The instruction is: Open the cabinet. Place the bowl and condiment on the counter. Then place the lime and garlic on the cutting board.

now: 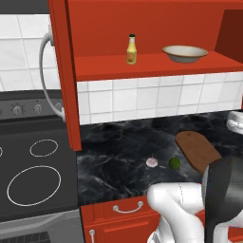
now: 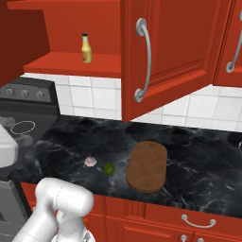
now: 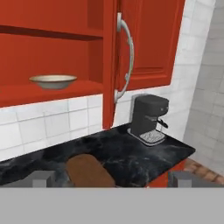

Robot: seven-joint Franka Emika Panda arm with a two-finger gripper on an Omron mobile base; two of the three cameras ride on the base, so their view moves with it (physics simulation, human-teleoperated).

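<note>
One wide shallow beige bowl (image 1: 185, 53)

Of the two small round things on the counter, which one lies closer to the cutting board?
The lime, the dark green one. It sits between the pale garlic and the cutting board; the garlic lies farther out, toward the stove side.

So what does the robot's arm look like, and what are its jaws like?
The arm is glossy white with fat rounded segments, like bent tubes. In the left base view one part is dark grey to black. The gripper shows as two small grey blocky fingertips. No cables are visible.
</note>
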